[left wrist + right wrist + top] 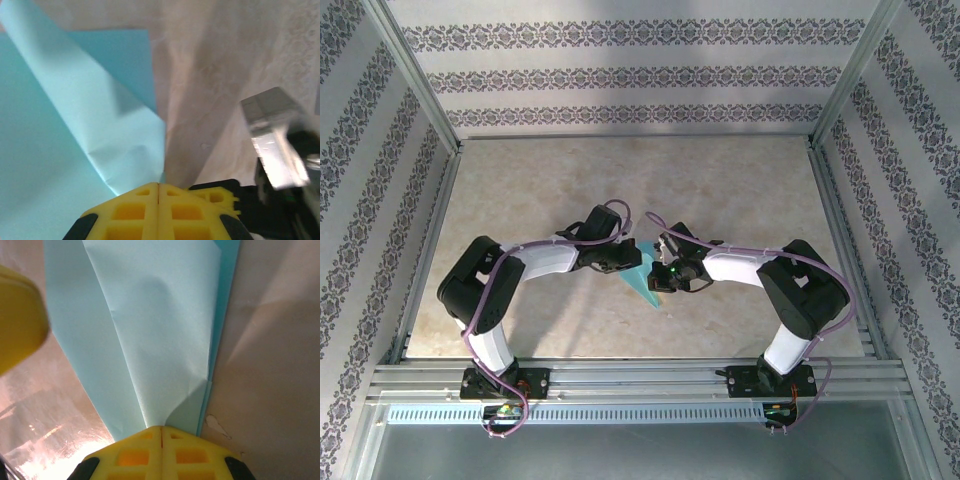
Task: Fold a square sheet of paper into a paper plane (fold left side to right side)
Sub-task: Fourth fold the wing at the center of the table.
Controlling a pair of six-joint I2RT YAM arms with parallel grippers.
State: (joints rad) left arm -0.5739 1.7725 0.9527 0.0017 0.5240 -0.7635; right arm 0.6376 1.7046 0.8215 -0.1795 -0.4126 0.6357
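The turquoise square sheet of paper (646,285) lies at the table's middle, folded into a narrow pointed wedge like a paper plane, its point toward the near edge. My left gripper (636,261) is shut, its yellow tips (159,184) resting against a raised, curved flap of the paper (100,115). My right gripper (659,268) is shut too, its tips (161,428) at the narrow end of a lifted flap (160,325) that buckles just ahead of them. The two grippers nearly meet over the paper. No paper shows between either pair of jaws.
The beige marbled table (740,190) is fenced by metal rails and patterned walls. A blurred yellow finger of the left gripper (17,320) shows at the left of the right wrist view. The right arm's metal and black parts (275,145) stand close by in the left wrist view.
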